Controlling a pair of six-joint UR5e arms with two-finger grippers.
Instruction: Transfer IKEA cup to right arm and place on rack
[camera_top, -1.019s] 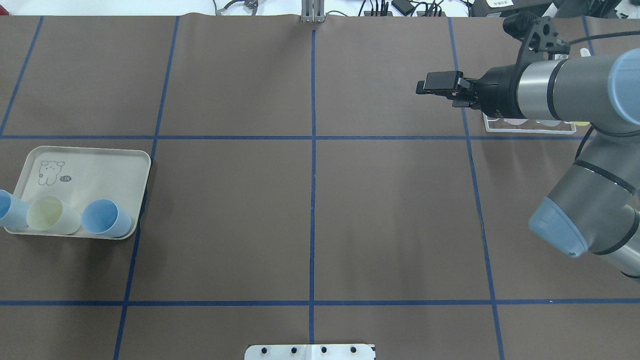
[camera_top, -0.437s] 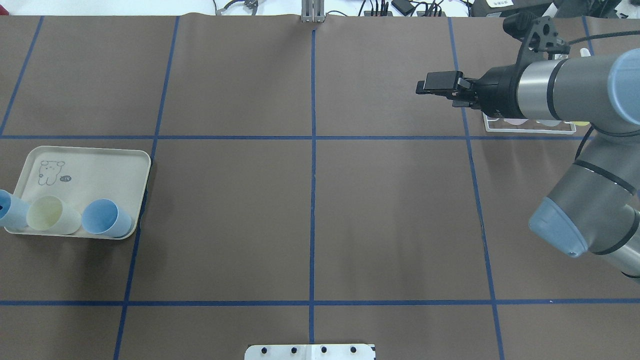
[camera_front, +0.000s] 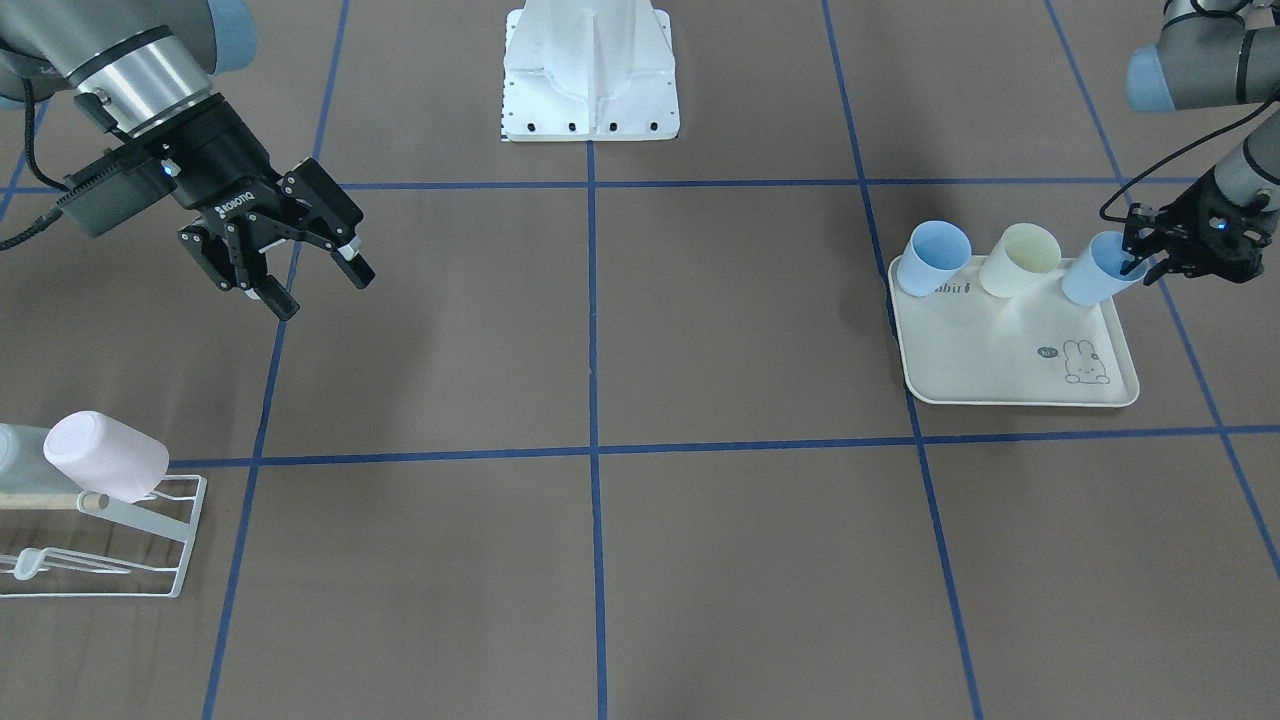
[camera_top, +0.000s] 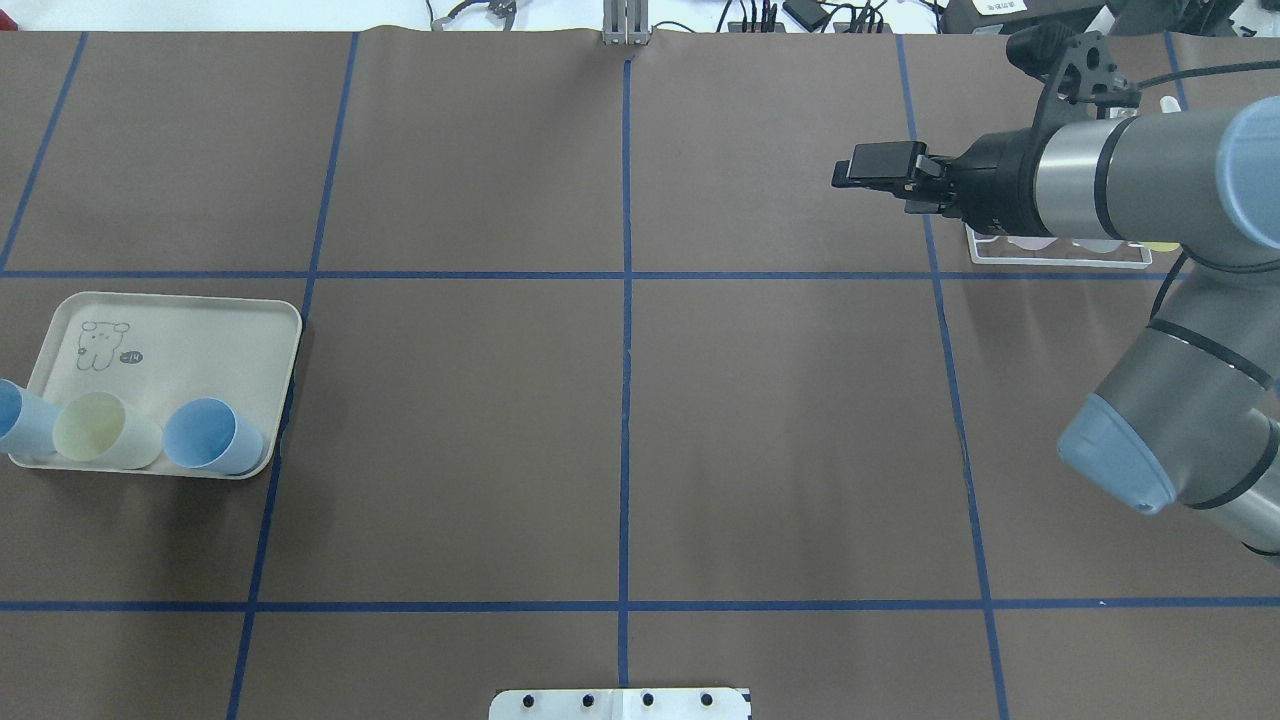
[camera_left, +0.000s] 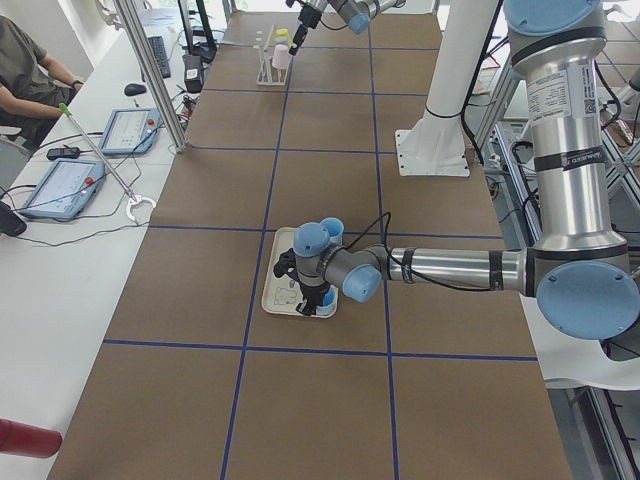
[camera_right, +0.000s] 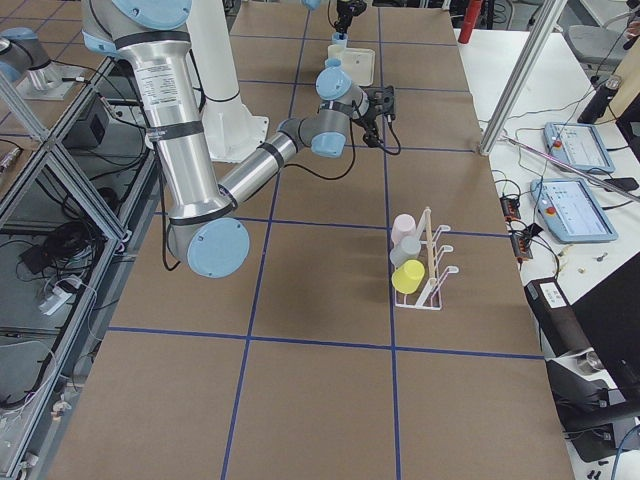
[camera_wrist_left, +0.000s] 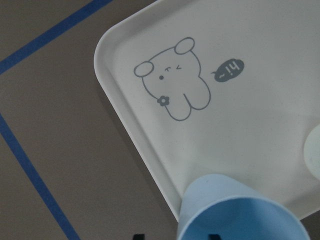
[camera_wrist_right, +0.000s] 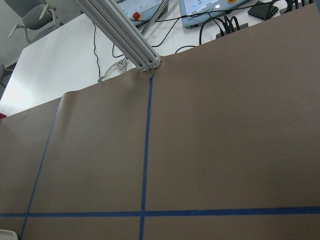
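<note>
Three cups stand along one side of the cream tray (camera_front: 1000, 370). My left gripper (camera_front: 1137, 265) is closing on the rim of the end light blue IKEA cup (camera_front: 1092, 275), which leans toward it. That cup fills the bottom of the left wrist view (camera_wrist_left: 240, 215) and sits at the overhead view's left edge (camera_top: 20, 420). My right gripper (camera_front: 300, 272) hangs open and empty above the table, a short way from the white wire rack (camera_front: 150, 525). A pink cup (camera_front: 105, 455) hangs on the rack.
A blue cup (camera_front: 932, 258) and a cream cup (camera_front: 1018, 262) stand beside the one being gripped. The rack (camera_right: 430, 270) also carries a grey and a yellow cup. The robot's white base (camera_front: 590, 90) is at the table's middle edge.
The blue cup at the overhead view's left edge has not moved. The right arm has not moved.
</note>
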